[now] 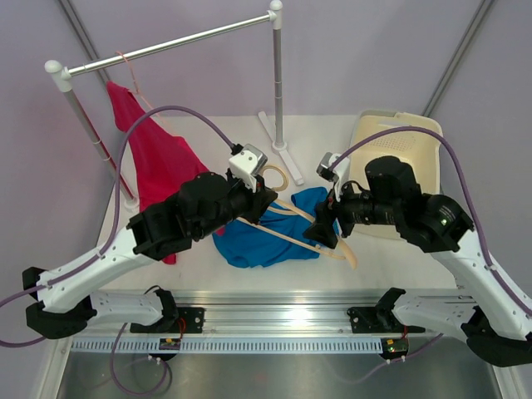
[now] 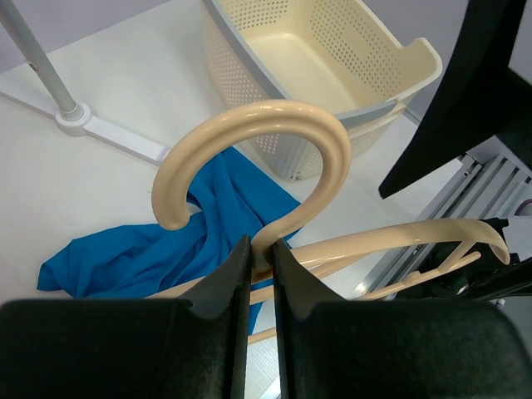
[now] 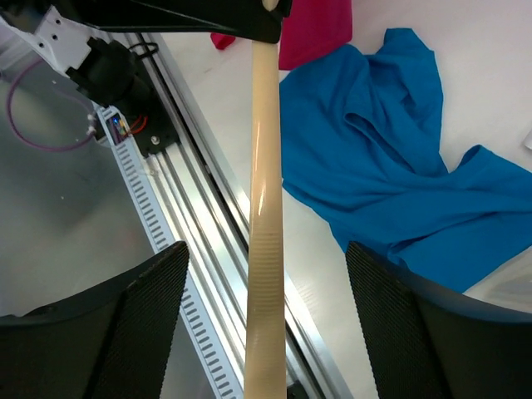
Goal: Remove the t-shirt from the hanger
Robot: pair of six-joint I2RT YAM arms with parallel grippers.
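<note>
**A:** What do we have, from the big things down?

**B:** We see the white desk. A rack stands at the back with a red garment hanging from its rail, and a cream basket sits on the right.

**A:** And the blue t-shirt?

**B:** It lies crumpled on the desk between our 2 arms, just beside the basket. The hanger slants across it.

**A:** Our claws?

**B:** Our left claw is pressed together on the hanger's neck, right under the hook. Our right claw is spread wide. Its 2 fingers straddle 1 wooden arm of the hanger and touch neither side.

**A:** Which step are we in?

**B:** We judge it to be the parting of the 2: the shirt is down and the hanger is in hand. Next, we think, our right claw must close on the hanger's arm.

**A:** What escapes us?

**B:** We cannot tell whether any cloth is caught on the lower bar. Our left arm hides that edge from above, and neither wrist view shows both the hanger's ends.
</note>
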